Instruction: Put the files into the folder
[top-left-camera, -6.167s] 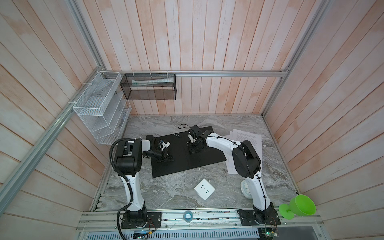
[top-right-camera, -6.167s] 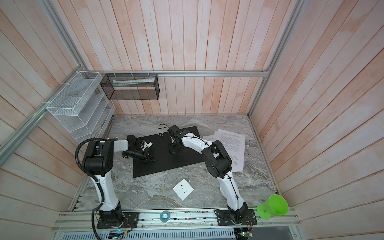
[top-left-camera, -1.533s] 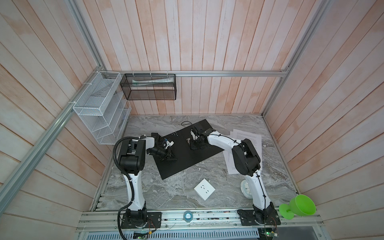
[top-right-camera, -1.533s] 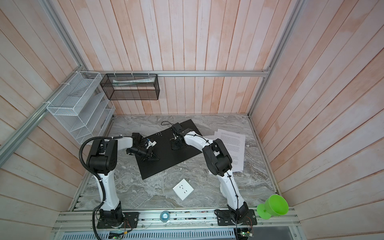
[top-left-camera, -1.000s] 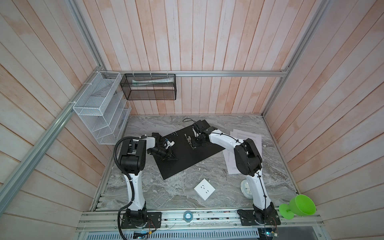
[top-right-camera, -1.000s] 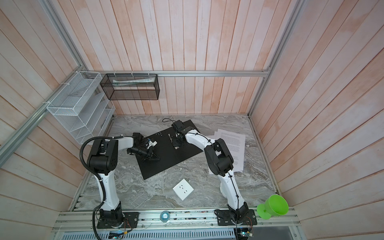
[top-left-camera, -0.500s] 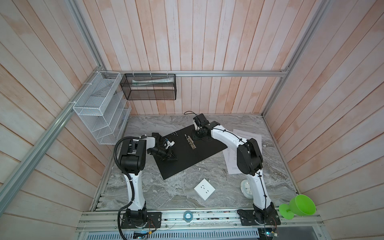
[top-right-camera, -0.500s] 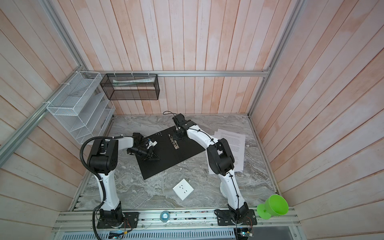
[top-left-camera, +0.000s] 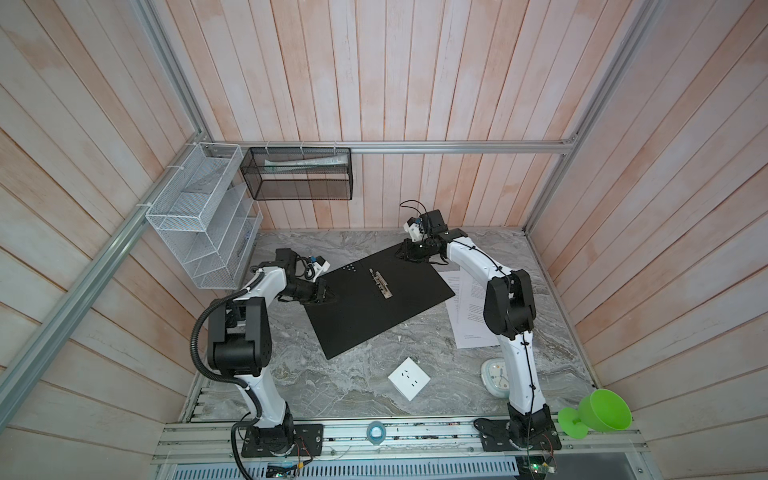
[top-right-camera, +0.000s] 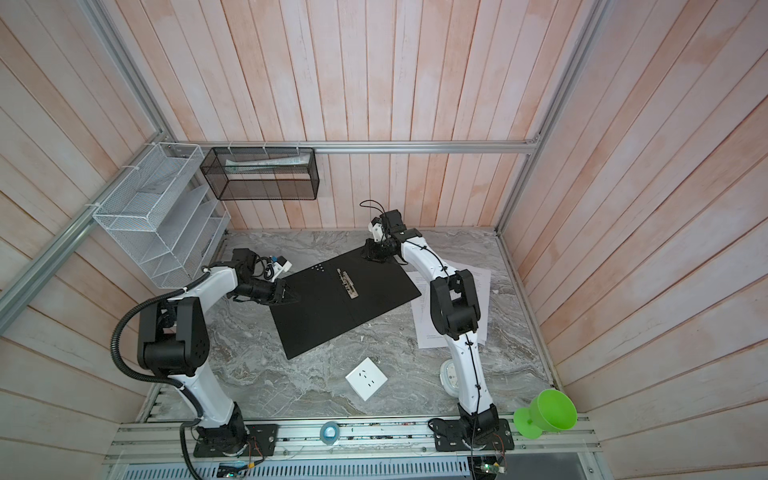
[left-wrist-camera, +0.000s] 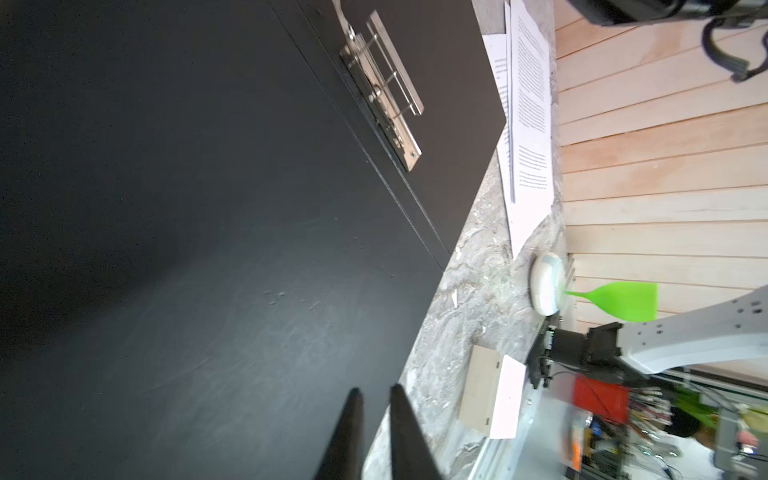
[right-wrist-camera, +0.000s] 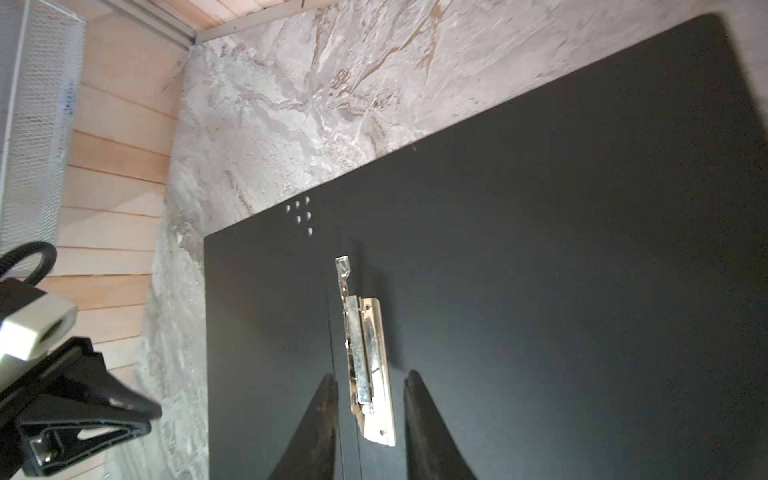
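Top views both show your folder (top-left-camera: 374, 316) open mid-frame, files (top-left-camera: 467, 316) right of it; left jaws, right jaws parted, empty.

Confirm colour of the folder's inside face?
Black folder, silver clip; best in the right wrist view.

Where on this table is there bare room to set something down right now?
Widest bare marble: in front of the open folder, left of the socket plate. A smaller strip lies behind the folder, toward the white mesh rack. Crowded on the right: files, right arm, clock.
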